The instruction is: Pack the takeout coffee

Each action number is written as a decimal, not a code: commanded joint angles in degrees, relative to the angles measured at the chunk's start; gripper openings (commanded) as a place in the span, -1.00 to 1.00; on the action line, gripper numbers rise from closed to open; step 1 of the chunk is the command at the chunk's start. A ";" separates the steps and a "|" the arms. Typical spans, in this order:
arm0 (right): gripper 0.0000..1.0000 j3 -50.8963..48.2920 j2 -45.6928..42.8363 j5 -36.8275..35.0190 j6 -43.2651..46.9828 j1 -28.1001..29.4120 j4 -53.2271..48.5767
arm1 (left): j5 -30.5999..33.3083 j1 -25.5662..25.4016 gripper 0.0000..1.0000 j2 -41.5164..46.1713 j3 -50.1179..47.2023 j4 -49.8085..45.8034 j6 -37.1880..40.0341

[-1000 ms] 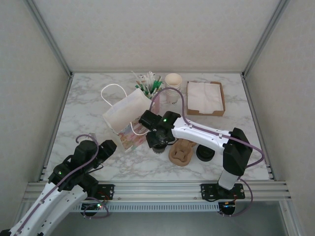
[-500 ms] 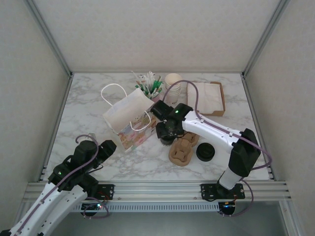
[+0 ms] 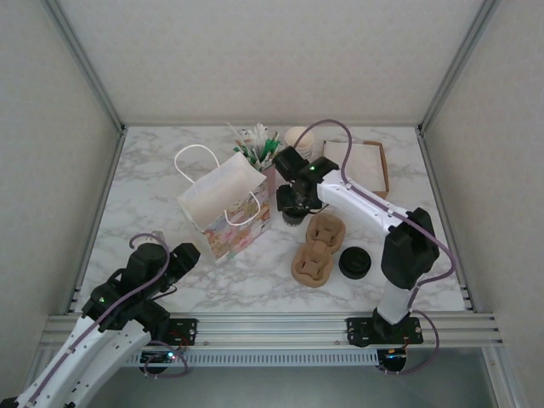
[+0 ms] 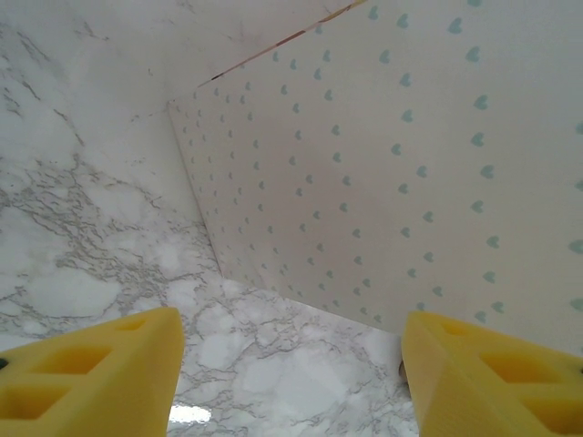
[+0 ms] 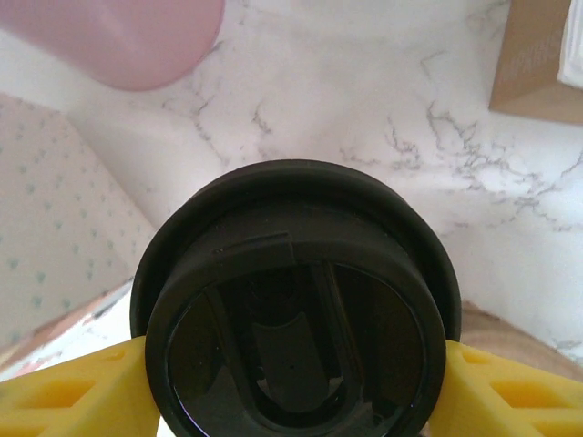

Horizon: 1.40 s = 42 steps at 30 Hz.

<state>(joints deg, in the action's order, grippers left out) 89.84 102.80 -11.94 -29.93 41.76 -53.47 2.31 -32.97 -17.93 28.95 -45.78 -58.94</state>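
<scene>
Coffee (image 5: 293, 328), a cup under a round black lid with a moulded sip flap, sits clamped in the right tool (image 3: 293, 208), whose yellow fingers (image 5: 64, 396) press against the lid's rim on either side. From above, the cup is just past the far end of the cardboard carrier (image 3: 316, 251) and just right of the paper bag (image 3: 223, 204); whether it rests on the marble worktop (image 3: 153, 195) or hangs above it cannot be told. A pink holder (image 3: 257, 151) of stirrers stands just beyond it, beside a stack of cream cups (image 3: 297, 138) and a brown tray (image 3: 384, 174) of napkins.

A loose black lid (image 3: 354, 263) lies just right of the carrier's near end. The bag stands upright, white handles out, its side panel printed with small teal hearts.

The left tool (image 4: 291, 382) is at the near left of the worktop, jaws wide with nothing between them, pointed at the bag's heart-printed side.
</scene>
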 commanded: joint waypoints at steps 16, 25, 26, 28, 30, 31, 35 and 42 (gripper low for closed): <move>0.62 7.40 5.36 -1.92 2.59 -2.73 -1.46 | 2.18 -0.60 0.29 0.09 2.61 -2.62 0.40; 0.64 9.12 3.37 -0.31 3.01 -3.17 -2.48 | 2.08 -0.56 0.29 0.05 2.43 -2.50 0.40; 0.64 9.34 2.75 -0.02 3.11 -3.15 -2.76 | 2.34 -0.58 0.29 0.10 2.63 -2.82 0.52; 0.64 9.17 0.74 0.58 3.28 -3.17 -2.95 | 2.69 -0.60 0.29 0.09 3.06 -3.25 0.64; 0.63 8.48 -2.03 1.03 3.26 -3.17 -3.21 | 3.09 -0.56 0.29 0.13 3.56 -3.40 0.88; 0.62 7.85 -3.69 1.29 3.00 -3.17 -3.55 | 3.38 -0.60 0.29 0.14 3.82 -3.52 0.99; 0.54 3.33 -10.87 2.57 1.14 -3.14 -4.59 | 5.33 -0.60 0.29 0.11 4.36 -4.02 1.16; 0.37 -9.21 -24.69 4.16 -3.13 -3.07 -7.14 | 8.37 -0.59 0.29 0.56 5.19 -4.32 0.63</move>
<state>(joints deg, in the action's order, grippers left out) 86.04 81.69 -8.78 -29.76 38.87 -57.32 7.09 -32.97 -17.98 31.92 -47.90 -58.08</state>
